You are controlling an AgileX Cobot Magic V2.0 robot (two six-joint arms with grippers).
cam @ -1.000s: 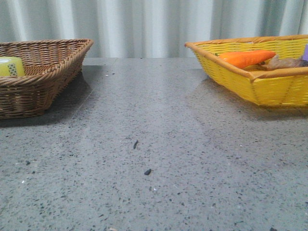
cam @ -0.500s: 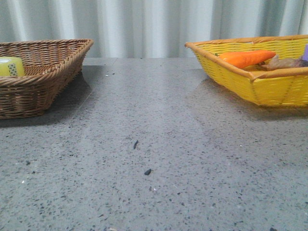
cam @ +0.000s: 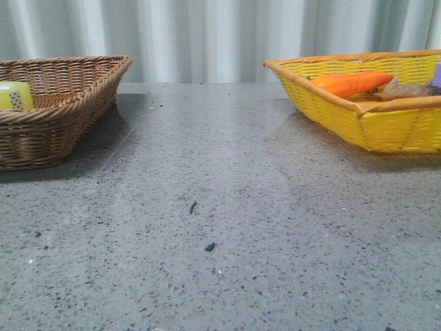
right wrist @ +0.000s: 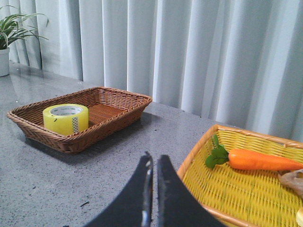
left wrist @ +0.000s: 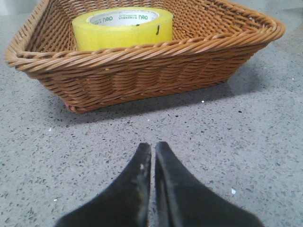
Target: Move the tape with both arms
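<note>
Nearest the cameras, the left gripper [left wrist: 152,153] and right gripper [right wrist: 152,165] are both clenched on nothing above the grey table [cam: 227,207]. Farther off, the tape [left wrist: 123,28] lies flat in the brown basket [left wrist: 142,61]. Across the table a carrot [right wrist: 262,160] rests in the yellow basket [cam: 358,114], beside something brownish, perhaps ginger.
</note>
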